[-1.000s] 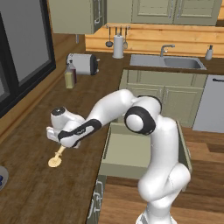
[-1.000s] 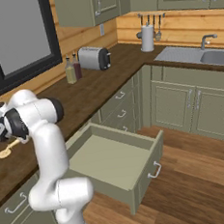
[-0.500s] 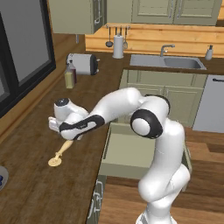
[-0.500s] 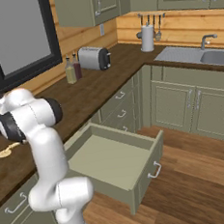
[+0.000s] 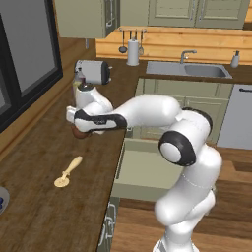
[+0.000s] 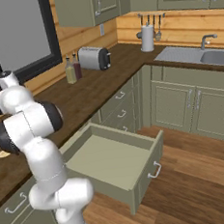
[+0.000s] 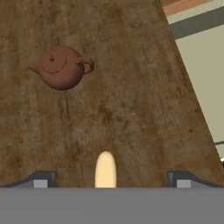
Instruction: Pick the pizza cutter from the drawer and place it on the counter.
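Left base view: cutter lies flat on the desk, left of the open drawer. The arm has risen and pulled back from it since a second ago.

Right base view: drawer open, bare.

Hand view: gripper spread apart, empty; cutter's handle between the tips, teapot beyond. Placement looks done.

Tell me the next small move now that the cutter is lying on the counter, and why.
Probably just lift the gripper clear and pull the arm back. The pizza cutter lies flat on the counter, free of the wide-apart fingertips, and the drawer stands open and bare. Rise straight up to avoid nudging the brown teapot close by.
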